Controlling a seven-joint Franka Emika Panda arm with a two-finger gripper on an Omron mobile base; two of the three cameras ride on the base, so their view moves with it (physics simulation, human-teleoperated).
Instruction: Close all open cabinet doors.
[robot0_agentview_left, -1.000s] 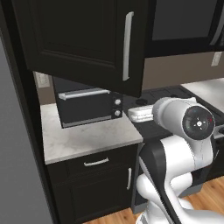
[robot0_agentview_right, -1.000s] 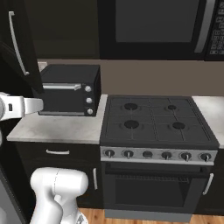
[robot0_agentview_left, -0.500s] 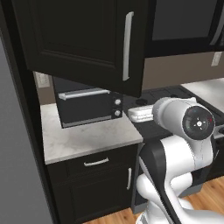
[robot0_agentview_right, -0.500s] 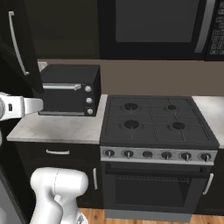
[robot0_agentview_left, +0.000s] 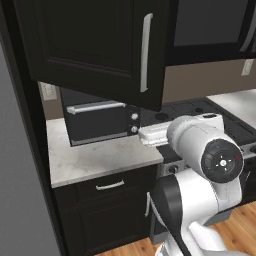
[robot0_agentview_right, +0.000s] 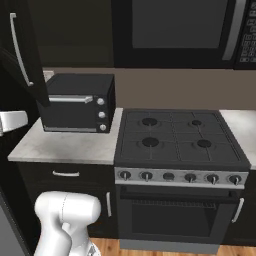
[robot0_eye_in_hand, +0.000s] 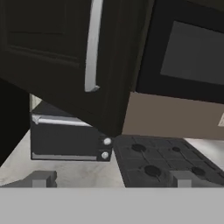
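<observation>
An upper cabinet door (robot0_agentview_left: 90, 45) stands swung open over the counter, its black recessed panel facing me and its vertical silver handle (robot0_agentview_left: 145, 52) near the free edge. From the right side the same door (robot0_agentview_right: 30, 60) juts out at the far left. In the hand view the door (robot0_eye_in_hand: 52, 57) takes up the upper left, with its handle (robot0_eye_in_hand: 93, 43) just above centre. My gripper (robot0_eye_in_hand: 111, 179) is open, fingertips (robot0_eye_in_hand: 41, 178) wide apart with nothing between them, below and short of the door's lower edge. My white hand (robot0_agentview_left: 152, 134) hovers over the counter's right end.
A black toaster oven (robot0_agentview_left: 100, 125) sits on the grey counter (robot0_agentview_left: 95, 162) under the open door. A gas stove (robot0_agentview_right: 175, 137) stands to the right, a microwave (robot0_agentview_right: 185, 30) above it. Below the counter are a drawer (robot0_agentview_left: 110, 185) and a shut lower door (robot0_agentview_right: 108, 204). A tall dark panel (robot0_agentview_left: 20, 190) borders the left.
</observation>
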